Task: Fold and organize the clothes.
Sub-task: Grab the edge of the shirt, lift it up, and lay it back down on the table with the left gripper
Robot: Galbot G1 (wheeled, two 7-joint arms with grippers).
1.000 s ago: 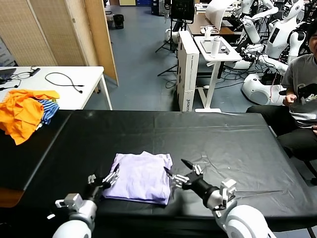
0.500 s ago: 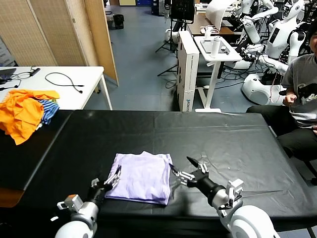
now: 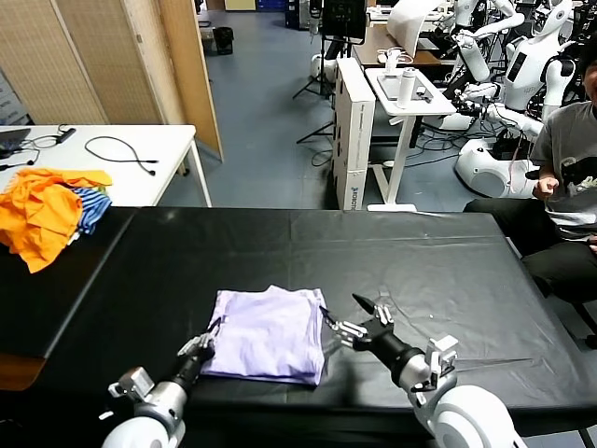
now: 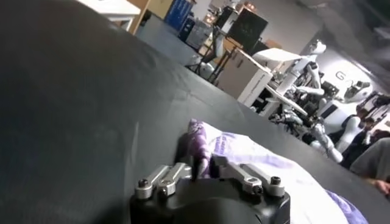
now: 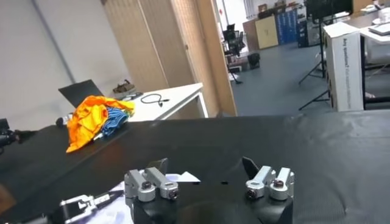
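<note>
Two grippers flank the folded lavender T-shirt [image 3: 268, 334] you see lying on the black table [image 3: 420, 261]. Your left gripper [image 3: 207, 340] is pinched shut on the shirt's left edge. Your right gripper [image 3: 357, 314] stands spread wide just beside its right edge.

The head view looks forward and down over the black table [image 3: 280, 252]. Each of the 2 wrist views sits low and close behind its own fingers; the left's shares the lavender T-shirt [image 3: 268, 334] with the head's.
</note>
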